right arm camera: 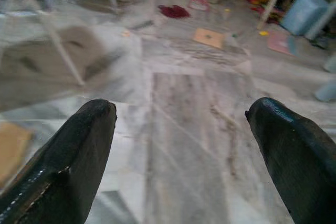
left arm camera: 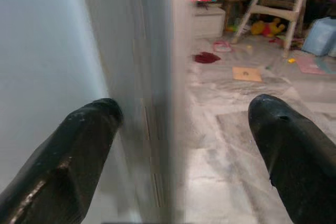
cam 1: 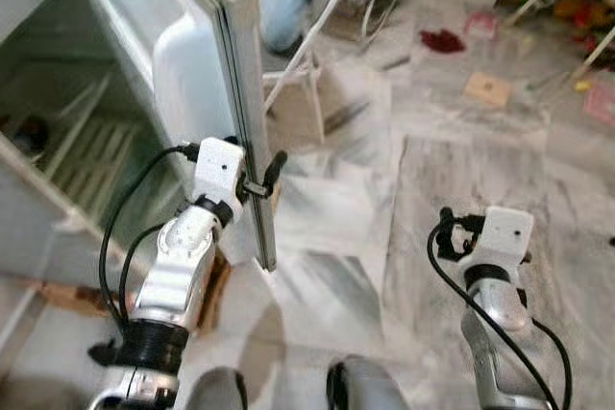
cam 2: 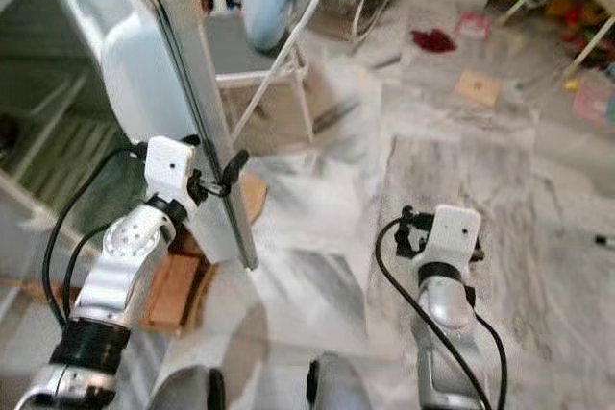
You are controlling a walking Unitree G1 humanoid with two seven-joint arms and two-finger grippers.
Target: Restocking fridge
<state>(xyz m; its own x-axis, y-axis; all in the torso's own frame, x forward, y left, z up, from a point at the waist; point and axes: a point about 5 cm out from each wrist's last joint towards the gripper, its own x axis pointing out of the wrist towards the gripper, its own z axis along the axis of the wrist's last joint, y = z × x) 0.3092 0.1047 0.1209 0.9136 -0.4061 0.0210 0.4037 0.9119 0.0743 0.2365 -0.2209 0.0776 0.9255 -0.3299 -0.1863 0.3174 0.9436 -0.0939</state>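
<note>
The fridge door stands open, its thin grey edge turned towards me. The fridge's inside shows pale wire shelves at the left. My left gripper is open and straddles the door's edge, one finger on the inner side and one finger on the outer side. In the left wrist view the door edge runs between the two black fingers. My right gripper is open over the marble floor, holding nothing; its wrist view shows bare floor between the fingers.
A white folding chair with a light blue bundle stands just behind the door. A brown board lies under the door's lower corner. A cardboard piece, a red cloth and toys litter the far floor.
</note>
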